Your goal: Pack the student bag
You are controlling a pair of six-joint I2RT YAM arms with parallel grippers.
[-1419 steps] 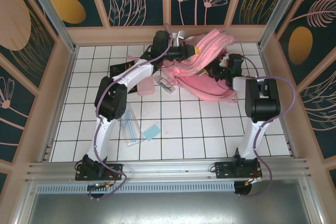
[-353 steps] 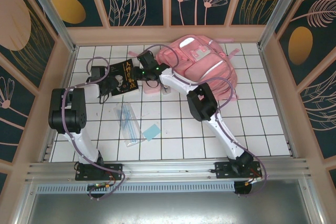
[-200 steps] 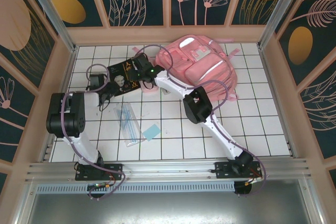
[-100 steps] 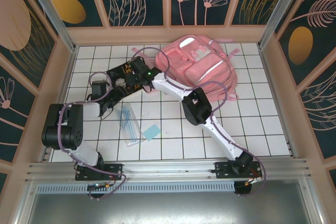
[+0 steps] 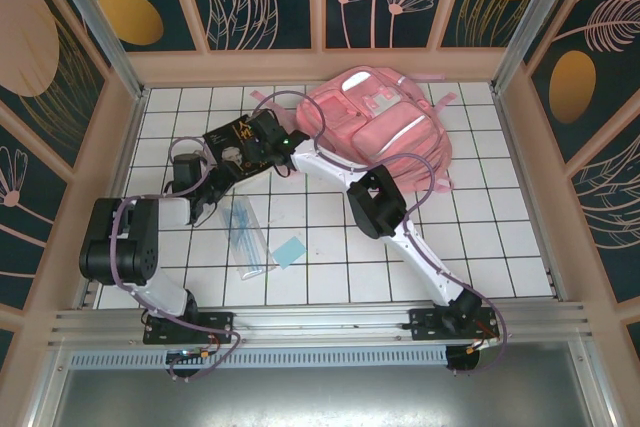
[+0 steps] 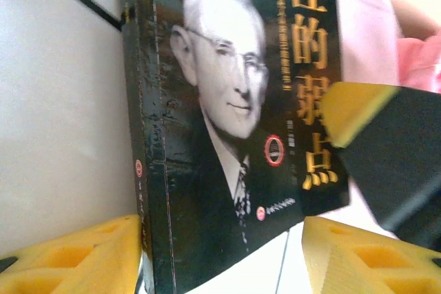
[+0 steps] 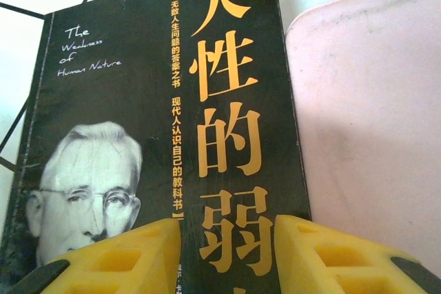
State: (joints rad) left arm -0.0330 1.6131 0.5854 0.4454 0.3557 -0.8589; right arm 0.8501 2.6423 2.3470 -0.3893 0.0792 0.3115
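The backpack (image 5: pixel 385 127) lies by the worktop's (image 5: pixel 490 247) far edge. Left of it, the left claw (image 6: pixel 220 256) gapes wide at a black book's (image 7: pixel 138 101) corner. The right claw (image 7: pixel 227 253), narrower, stands apart over its cover.

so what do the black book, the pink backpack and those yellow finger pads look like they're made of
Black book: paper, with a smooth, probably laminated cover; a soft sheen lies over the dark print.
Pink backpack: soft fabric, slumped and creased, with shinier front panels that are likely plastic, plus pale stripes.
Yellow finger pads: matte, moulded with recessed pockets; foam or soft plastic, hard to tell which.
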